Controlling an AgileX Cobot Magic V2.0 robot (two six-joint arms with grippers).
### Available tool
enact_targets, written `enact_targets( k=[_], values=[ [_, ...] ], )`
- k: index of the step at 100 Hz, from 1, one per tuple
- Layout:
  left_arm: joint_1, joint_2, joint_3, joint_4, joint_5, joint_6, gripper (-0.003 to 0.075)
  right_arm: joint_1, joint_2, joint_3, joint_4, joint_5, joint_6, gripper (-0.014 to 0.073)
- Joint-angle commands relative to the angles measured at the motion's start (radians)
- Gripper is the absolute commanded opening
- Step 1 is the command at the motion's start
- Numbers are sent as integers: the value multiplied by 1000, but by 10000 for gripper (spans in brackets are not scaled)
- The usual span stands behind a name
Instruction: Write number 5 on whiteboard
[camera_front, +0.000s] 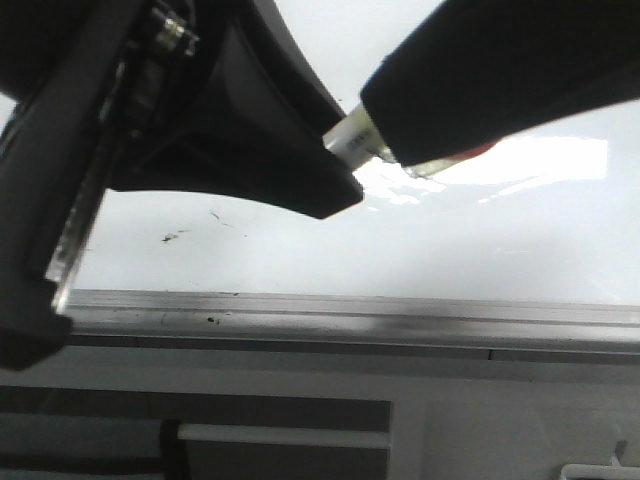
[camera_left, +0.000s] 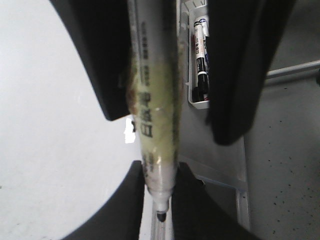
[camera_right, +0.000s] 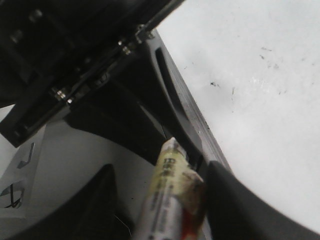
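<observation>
The whiteboard (camera_front: 400, 250) is glossy white, with small black smudge specks (camera_front: 172, 237) and a grey aluminium frame edge (camera_front: 350, 312). No number 5 shows on it. My left gripper (camera_left: 161, 210) is shut on a white marker (camera_left: 157, 125) close to its uncapped black tip (camera_left: 161, 216), which hangs over the board's frame edge. My right gripper (camera_right: 160, 200) is open around the marker's rear end (camera_right: 172, 180); one finger (camera_right: 240, 205) touches the barrel and the other (camera_right: 97, 200) stands apart. In the front view both grippers meet at the marker (camera_front: 355, 140) above the board.
A white tray (camera_left: 192, 95) holding spare markers (camera_left: 201, 55) lies beyond the board's edge on the grey table (camera_left: 285, 175). The left arm's black body (camera_right: 100, 75) fills much of the right wrist view. A grey table surface sits below the board.
</observation>
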Motion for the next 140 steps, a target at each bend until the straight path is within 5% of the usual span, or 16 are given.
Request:
enact_targets(
  k=[1, 14, 34, 58, 70, 102, 118, 140],
  values=[
    [-7, -23, -34, -5, -63, -6, -20, 6, -5, -36, 34, -41, -16, 193],
    [-7, -23, -34, -5, -63, -6, -20, 6, -5, -36, 34, -28, -16, -73],
    [-7, -25, -37, -27, -76, -92, 13, 6, -5, -36, 34, -1, -16, -62],
    [60, -132, -46, -27, -43, -307, 367, 6, -73, -36, -25, -33, -16, -61],
    [124, -253, -33, -28, -35, -383, 447, -1, -137, -36, -57, -75, -13, -60],
    [328, -575, 216, -176, -158, -581, 423, -41, -203, 23, -70, -133, -3, -41],
    [400, -637, 349, -350, -285, -593, 284, -41, -160, 25, -71, -267, -3, -42],
    [411, -639, 375, -411, -364, -593, 34, -41, -56, -55, -71, -243, -3, -42]
  ],
)
